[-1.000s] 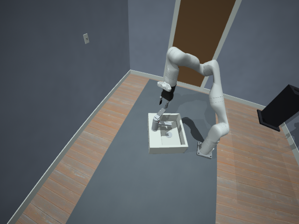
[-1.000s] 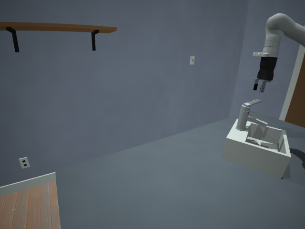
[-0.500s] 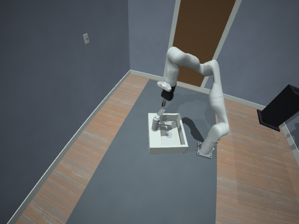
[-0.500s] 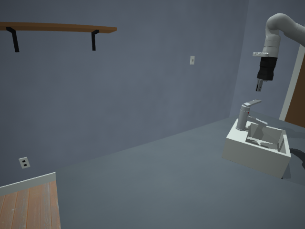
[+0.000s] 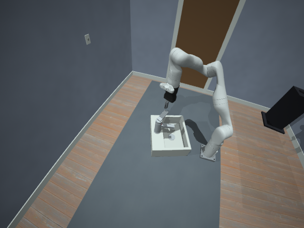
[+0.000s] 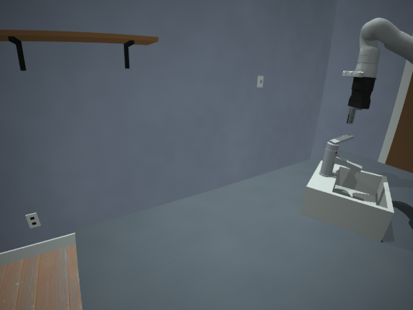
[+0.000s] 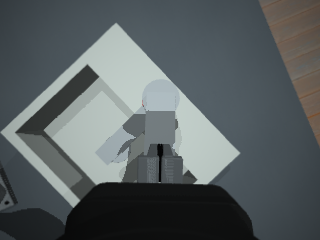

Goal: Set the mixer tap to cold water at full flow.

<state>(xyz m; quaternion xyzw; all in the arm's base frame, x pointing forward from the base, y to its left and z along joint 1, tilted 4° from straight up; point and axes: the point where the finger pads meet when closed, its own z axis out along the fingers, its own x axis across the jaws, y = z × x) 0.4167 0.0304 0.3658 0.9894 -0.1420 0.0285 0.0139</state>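
Arm over the sink, jaws shut on nothing above the tap lever.

The arm (image 5: 221,98) reaches over the sink (image 5: 169,150), which sits on the grey floor. The tap (image 6: 328,160) stands midway along the sink's left rim, a red dot showing on its body. Its lever (image 6: 343,138) is tilted slightly up and turned partway to one side of the spout (image 6: 350,164). The gripper (image 6: 350,121) hangs just above the lever's free end, apart from it, fingers pressed together, holding nothing.
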